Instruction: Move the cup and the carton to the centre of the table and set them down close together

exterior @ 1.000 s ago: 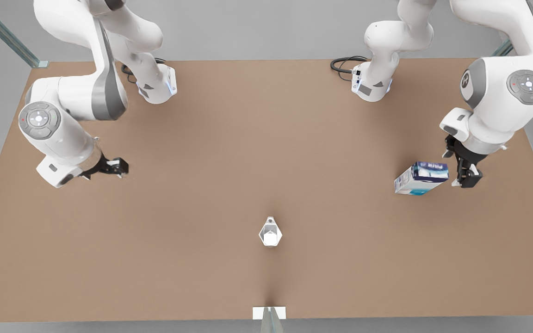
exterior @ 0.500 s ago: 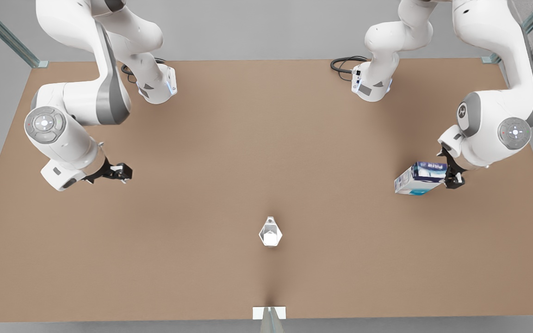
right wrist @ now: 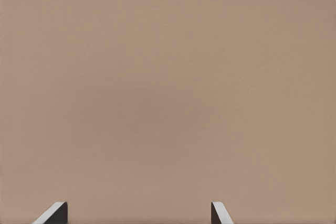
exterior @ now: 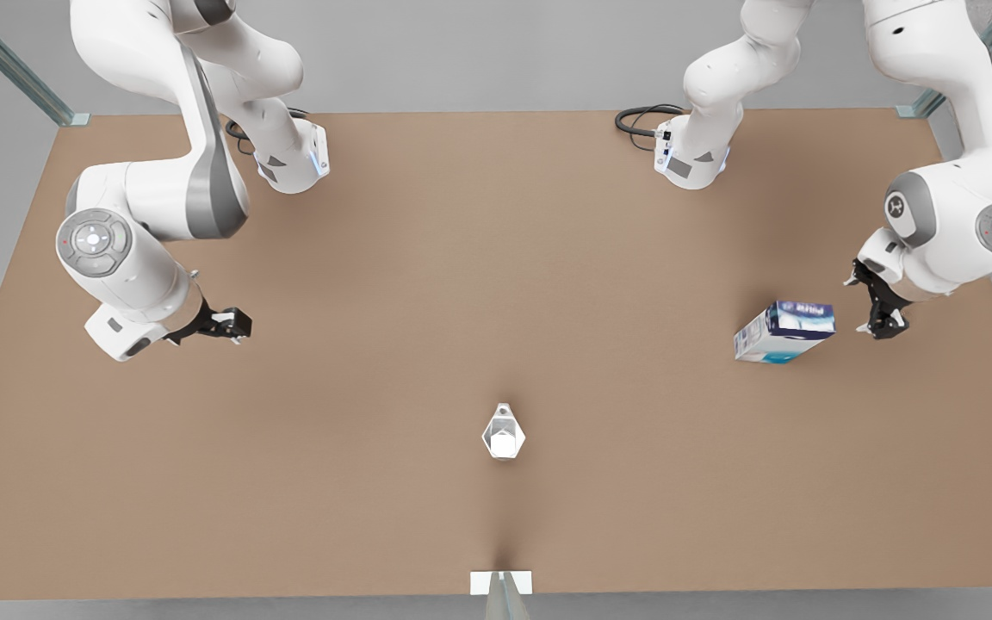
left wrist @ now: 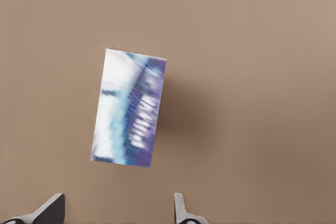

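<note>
Front view: the carton (exterior: 784, 331) stands near the table's (exterior: 461, 258) edge on the front view's right, well away from the centre, its dark blue top tilted so that the long axis slants across the tabletop. The left gripper (exterior: 882, 320) hangs just beside it on the side toward that edge, apart from it, so the carton lies from the gripper toward the table's middle. The cup (exterior: 503, 437) sits upright about midway along the near edge, a little in from it and well apart from both grippers. The right gripper (exterior: 233, 325) hovers toward the opposite edge, far from the carton and somewhat closer to the cup.

Left wrist view: the carton (left wrist: 129, 115) lies ahead of the spread, empty fingertips (left wrist: 179, 208), touching neither, its long side running roughly away from the camera.

Right wrist view: the fingertips (right wrist: 217, 212) are set wide apart over bare tabletop, grasping nothing. By position, the carton looks to be the left arm's pickup.
</note>
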